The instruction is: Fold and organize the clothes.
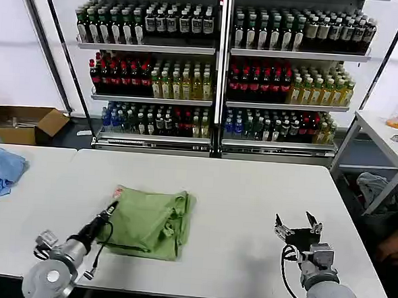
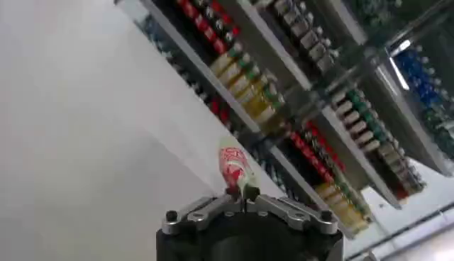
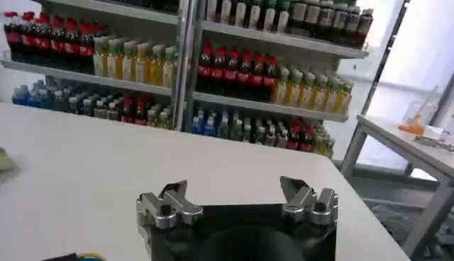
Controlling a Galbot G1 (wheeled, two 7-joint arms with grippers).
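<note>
Light green polo shirt (image 1: 151, 222) already doubled into a rough bundle near the table's (image 1: 250, 193) front edge, left of centre, still rumpled; left gripper (image 1: 114, 205) pinched tight on the shirt's left edge, red-and-white print showing just beyond it; right gripper (image 1: 297, 226) idle by the front right, spread wide, holding nothing; judged partway, final fold and squaring left

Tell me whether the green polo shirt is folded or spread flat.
Partly folded. The polo shirt lies bunched into a compact block on the table, no sleeves spread. The left pincer pinches its printed corner; the right pincer is open, apart.
</note>
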